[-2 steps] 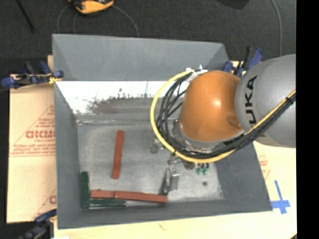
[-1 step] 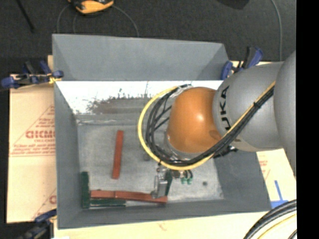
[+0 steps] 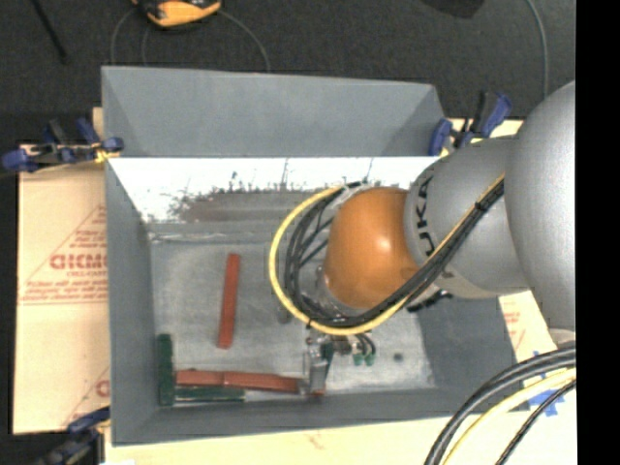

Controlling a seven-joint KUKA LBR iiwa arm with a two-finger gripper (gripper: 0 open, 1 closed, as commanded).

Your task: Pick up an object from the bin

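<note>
My gripper (image 3: 317, 366) hangs low near the bin's front wall, just below the arm's orange cover. Right under it is the right end of a long reddish-brown stick (image 3: 242, 381), which lies flat along the front of the floor. A dark green stick (image 3: 205, 393) lies against that stick's front side. Whether the gripper touches the reddish stick is hidden. A small green piece (image 3: 364, 357) sits just to the right of the gripper.
A second red stick (image 3: 228, 300) lies roughly upright in the picture on the left-middle floor. Another green stick (image 3: 166, 366) stands along the left wall at the front corner. The arm covers the bin's right half.
</note>
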